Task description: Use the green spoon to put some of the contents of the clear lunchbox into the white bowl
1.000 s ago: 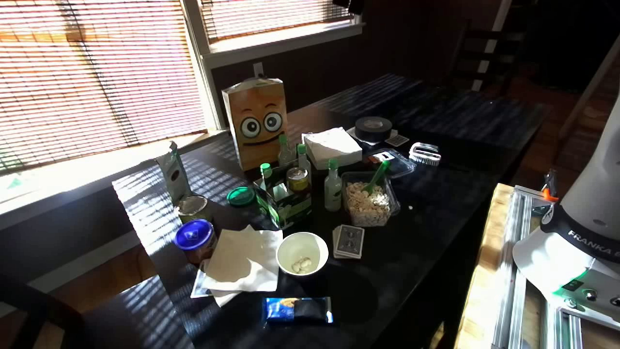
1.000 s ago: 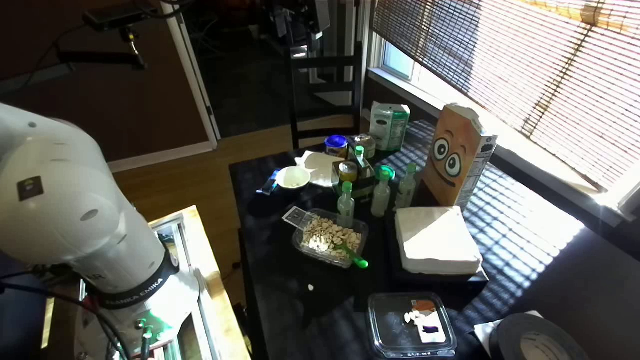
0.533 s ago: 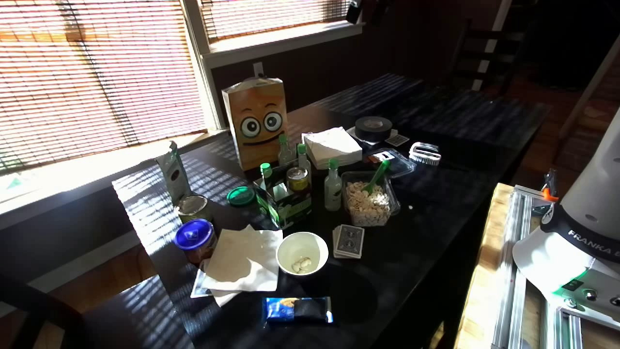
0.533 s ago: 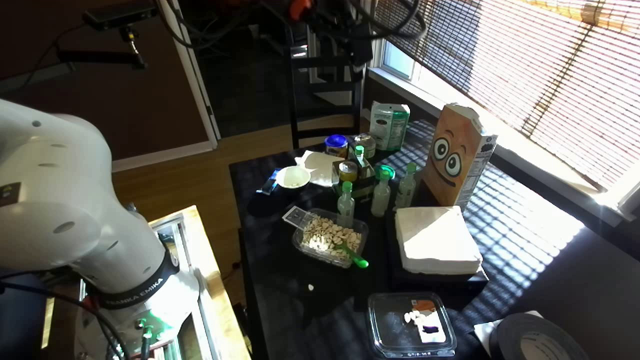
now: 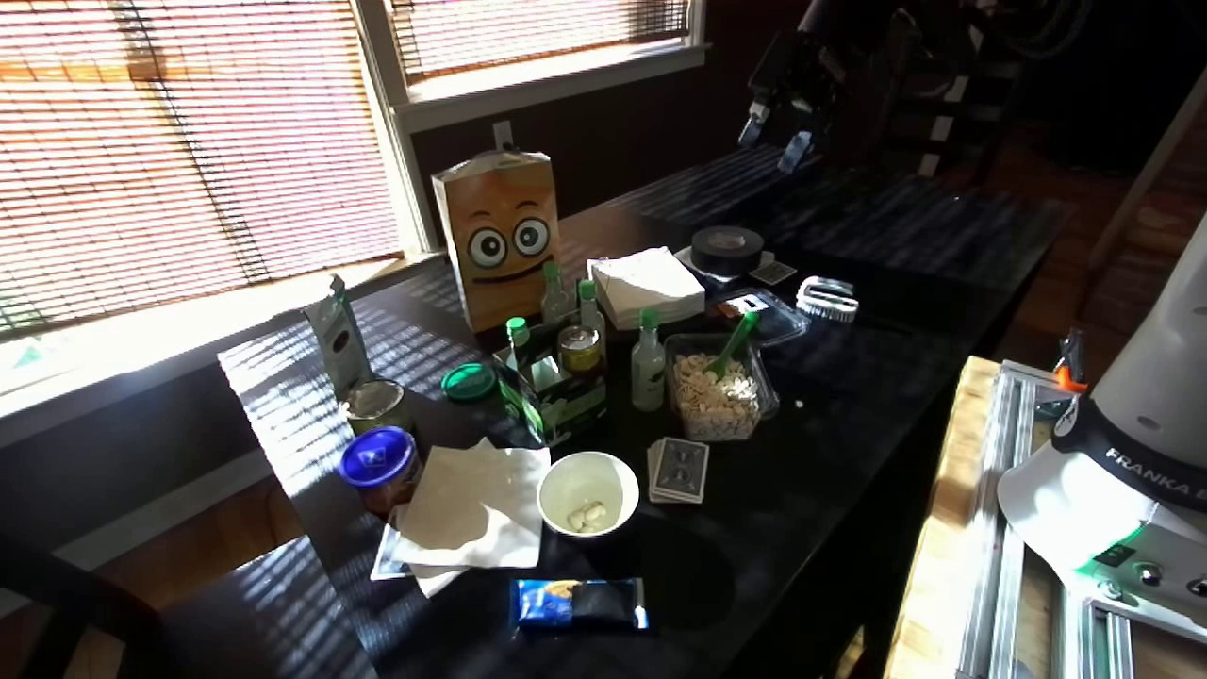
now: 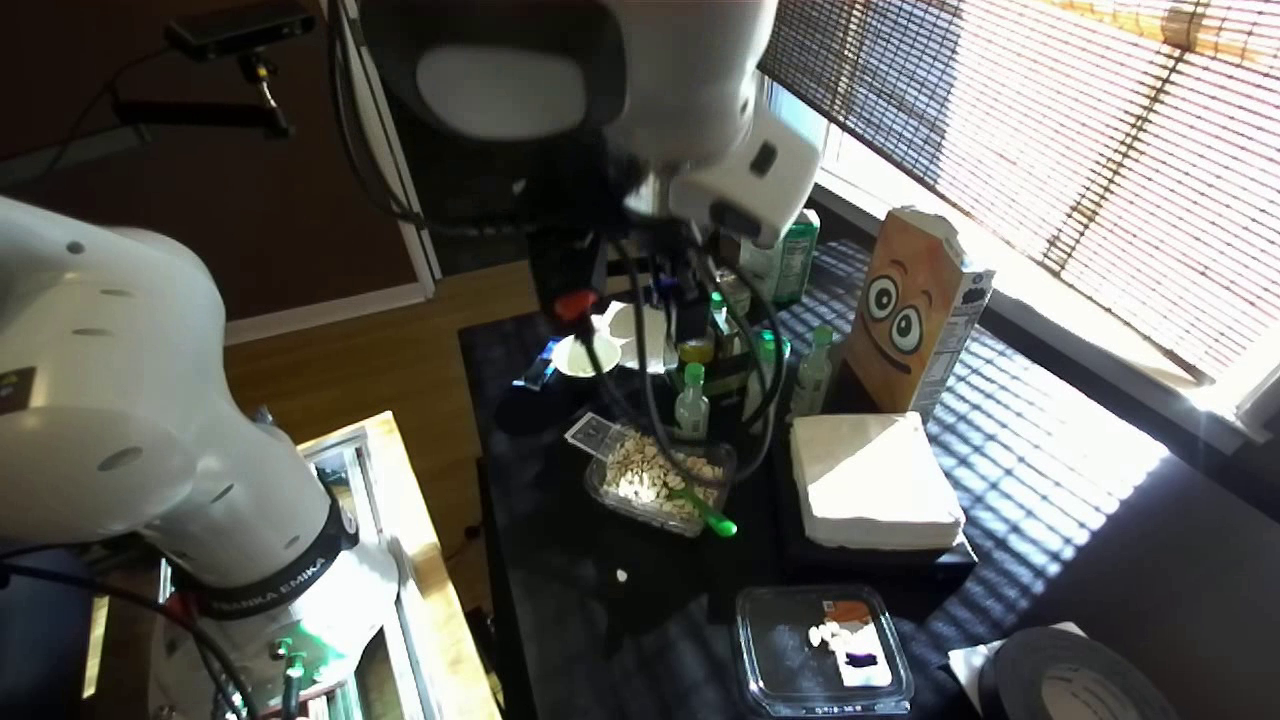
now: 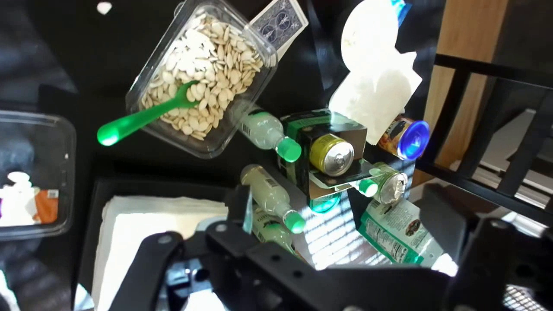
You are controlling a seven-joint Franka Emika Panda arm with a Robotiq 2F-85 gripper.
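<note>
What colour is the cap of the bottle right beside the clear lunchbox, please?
The cap is bright green; it shows best in the wrist view.

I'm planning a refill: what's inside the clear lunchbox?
Pale seeds and the green spoon, its scoop partly covered, its handle sticking out. The seeds hide the floor of the clear lunchbox.

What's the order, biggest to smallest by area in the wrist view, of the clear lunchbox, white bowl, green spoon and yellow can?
1. Clear lunchbox
2. White bowl, washed out
3. Green spoon and yellow can, unranked: the spoon is longer, the can broader; areas look close.
</note>
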